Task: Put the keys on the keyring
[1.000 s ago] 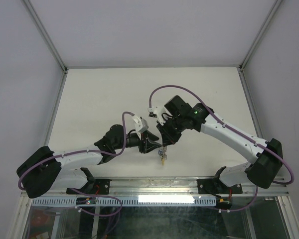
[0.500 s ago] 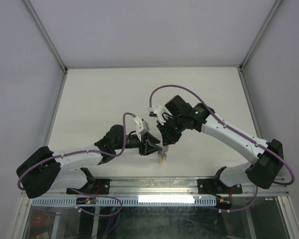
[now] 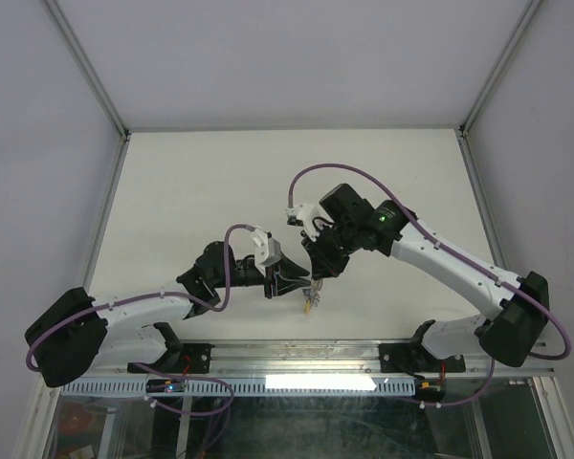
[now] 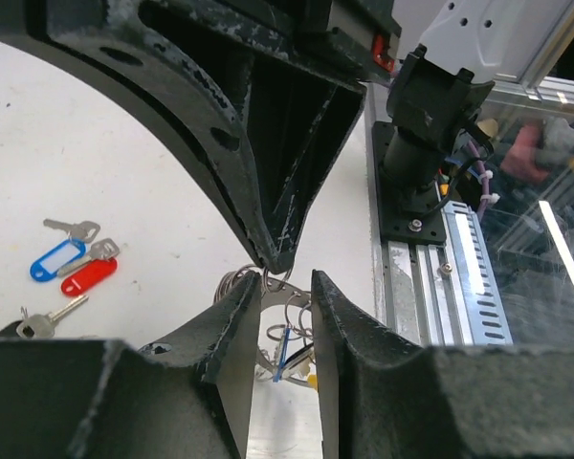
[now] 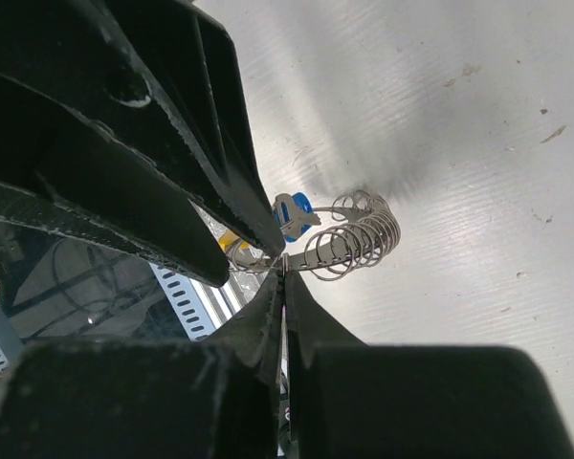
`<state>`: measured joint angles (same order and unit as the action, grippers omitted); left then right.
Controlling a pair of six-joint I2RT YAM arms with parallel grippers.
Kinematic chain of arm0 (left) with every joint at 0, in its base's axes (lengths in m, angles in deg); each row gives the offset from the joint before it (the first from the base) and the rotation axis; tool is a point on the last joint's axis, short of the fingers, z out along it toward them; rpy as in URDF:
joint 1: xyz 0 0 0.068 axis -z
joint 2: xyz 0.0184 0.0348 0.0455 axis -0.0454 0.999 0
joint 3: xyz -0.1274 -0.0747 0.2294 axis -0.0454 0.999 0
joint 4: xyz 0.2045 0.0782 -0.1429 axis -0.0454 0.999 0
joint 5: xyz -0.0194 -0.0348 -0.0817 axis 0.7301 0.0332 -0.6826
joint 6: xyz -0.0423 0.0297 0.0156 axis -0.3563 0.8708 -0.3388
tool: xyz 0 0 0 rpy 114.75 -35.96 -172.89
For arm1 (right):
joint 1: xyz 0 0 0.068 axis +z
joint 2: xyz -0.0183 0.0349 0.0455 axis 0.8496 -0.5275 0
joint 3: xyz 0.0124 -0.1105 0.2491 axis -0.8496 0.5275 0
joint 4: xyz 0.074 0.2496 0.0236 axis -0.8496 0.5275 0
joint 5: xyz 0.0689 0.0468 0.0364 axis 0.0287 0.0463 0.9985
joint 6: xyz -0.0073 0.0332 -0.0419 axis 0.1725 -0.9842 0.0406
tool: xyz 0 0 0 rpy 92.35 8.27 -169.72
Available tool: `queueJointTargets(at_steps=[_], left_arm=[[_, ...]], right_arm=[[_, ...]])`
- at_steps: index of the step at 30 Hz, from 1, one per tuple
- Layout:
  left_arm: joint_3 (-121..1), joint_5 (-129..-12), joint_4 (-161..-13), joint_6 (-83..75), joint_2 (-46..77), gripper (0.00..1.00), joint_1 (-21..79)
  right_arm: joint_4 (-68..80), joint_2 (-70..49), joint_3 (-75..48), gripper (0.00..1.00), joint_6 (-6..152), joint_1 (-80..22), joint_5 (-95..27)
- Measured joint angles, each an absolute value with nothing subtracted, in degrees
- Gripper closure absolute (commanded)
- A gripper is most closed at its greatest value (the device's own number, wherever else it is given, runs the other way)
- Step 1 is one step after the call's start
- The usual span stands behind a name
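Note:
The keyring [image 3: 311, 300] hangs between both gripper tips above the table's near edge. In the left wrist view it [image 4: 289, 304] is a silvery band with several small rings, a blue-tagged key [image 4: 285, 354] and a yellow part [image 4: 313, 379]. My left gripper [image 4: 287, 287] has its jaws narrowly apart with the band between them. My right gripper [image 5: 283, 273] is shut, pinching a small ring on the band next to the coil of rings [image 5: 356, 237]. Loose keys lie on the table: a blue tag [image 4: 57, 260], a red tag [image 4: 88, 277] and another key [image 4: 48, 318].
The white table [image 3: 220, 182] stretches away behind the arms. The metal rail [image 4: 430, 287] runs in front of the keyring, with the right arm's base [image 4: 426, 143] to the front right. Both grippers [image 3: 301, 274] meet tip to tip.
My left arm's elbow has shifted left and its wrist has turned slightly. Both grippers stay at the keyring, which has risen a little.

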<state>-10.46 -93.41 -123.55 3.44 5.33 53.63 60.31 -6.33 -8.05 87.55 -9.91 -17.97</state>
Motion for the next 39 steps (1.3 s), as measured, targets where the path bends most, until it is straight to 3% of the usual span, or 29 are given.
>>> queueJointTargets(at_steps=[17, 26, 33, 39], left_arm=[[-11.2, -99.0, -125.1, 5.9, 10.2, 0.75, 53.6], [-12.1, -100.2, -125.0, 6.6, 11.2, 1.0, 53.6], [-12.4, -101.4, -124.9, 7.6, 11.6, 1.0, 53.6], [-9.8, -101.8, -130.4, 7.5, 11.0, 1.0, 53.6]], right_arm=[[58.0, -3.6, -5.5, 1.0, 91.2, -9.9, -12.8], [57.8, -3.4, -5.3, 1.0, 91.8, -9.9, -11.8], [57.9, -3.0, -4.8, 1.0, 92.2, -9.9, -11.0], [55.0, 0.0, -2.6, 0.79, 92.4, -9.9, -10.6]])
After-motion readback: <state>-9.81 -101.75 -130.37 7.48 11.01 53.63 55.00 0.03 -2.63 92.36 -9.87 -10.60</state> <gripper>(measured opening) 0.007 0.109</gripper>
